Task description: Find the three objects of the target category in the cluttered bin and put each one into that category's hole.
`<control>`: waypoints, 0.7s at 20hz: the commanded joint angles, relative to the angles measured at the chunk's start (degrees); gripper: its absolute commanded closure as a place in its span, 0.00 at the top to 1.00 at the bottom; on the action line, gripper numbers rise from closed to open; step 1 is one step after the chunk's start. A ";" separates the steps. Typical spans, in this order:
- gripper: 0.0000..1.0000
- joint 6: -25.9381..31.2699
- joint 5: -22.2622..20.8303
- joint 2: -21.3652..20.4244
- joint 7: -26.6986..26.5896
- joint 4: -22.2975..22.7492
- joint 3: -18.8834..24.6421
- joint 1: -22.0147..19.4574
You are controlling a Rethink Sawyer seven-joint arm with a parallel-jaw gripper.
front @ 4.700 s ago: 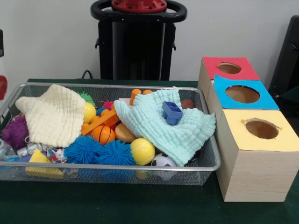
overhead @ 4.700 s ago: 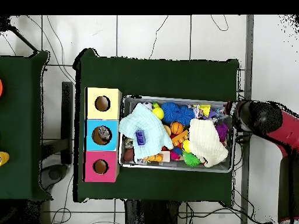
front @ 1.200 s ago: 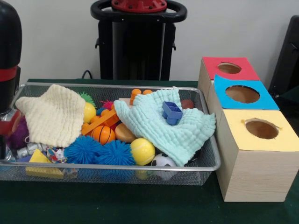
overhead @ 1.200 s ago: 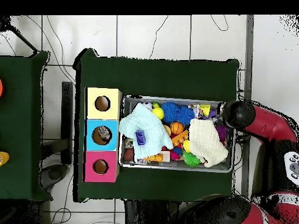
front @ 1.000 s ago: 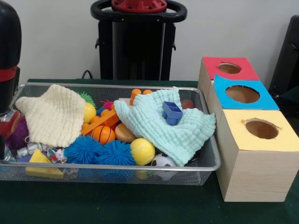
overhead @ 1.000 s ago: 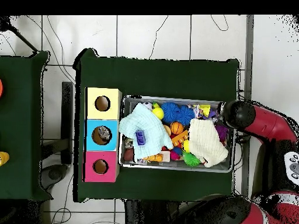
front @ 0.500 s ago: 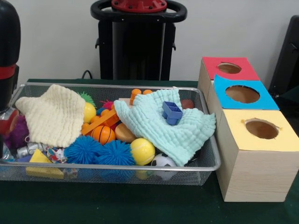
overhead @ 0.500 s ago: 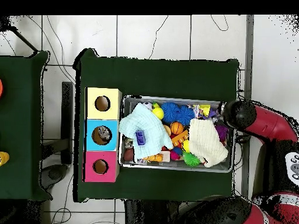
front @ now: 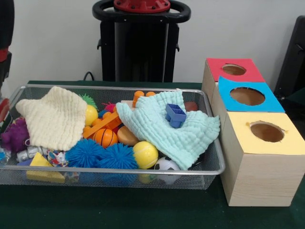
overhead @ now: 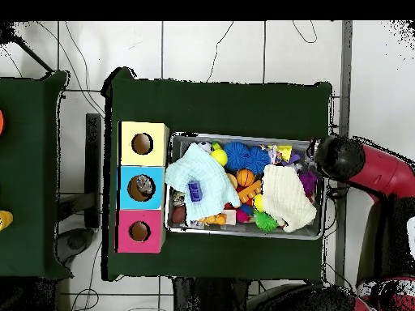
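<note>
Well, bench (front: 119,210): a dark green top carrying a bin and a row of boxes.
Arm (overhead: 369,170): red and black, its end hanging over the bin's end farthest from the boxes; in the front view only a sliver shows at the left edge.
Gripper: hidden under the arm's end, so I cannot tell whether it stands apart or together.
Bin (front: 143,170): wire mesh, taking up about a third of the bench, crammed with toys.
Boxes: three wooden ones touching in a line at the bench's edge beside the bin, topped yellow (front: 286,143), blue (front: 271,102) and red (front: 240,71), each with a round hole.
Cloths: a mint one (front: 167,129) at the bin's box end, a cream one (front: 52,119) at the other end.
Small things: two blue spiky balls (front: 102,155) against the near rim, a yellow ball (front: 145,154) beside them, a little basketball (front: 106,137), a purple knobbly toy (front: 14,133) under the cream cloth's edge.
Blue cutter (front: 175,115): lying on the mint cloth.
</note>
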 commanded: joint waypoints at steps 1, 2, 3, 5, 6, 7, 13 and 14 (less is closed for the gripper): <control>0.00 6.48 -0.08 -2.90 0.80 6.01 1.52 -0.19; 0.00 6.67 -0.03 -2.93 0.81 5.98 1.55 -0.18; 0.00 6.89 0.01 -3.07 0.85 6.06 1.54 -0.14; 0.00 7.33 0.16 -3.40 0.96 6.21 1.54 -0.03; 0.00 7.43 0.27 -3.73 0.94 6.62 1.63 -0.07; 0.00 7.59 0.45 -3.84 0.93 6.82 1.82 -0.16; 0.00 7.21 1.91 -4.20 2.66 8.97 2.91 0.11; 0.00 7.35 2.20 -4.50 3.24 9.36 2.81 0.49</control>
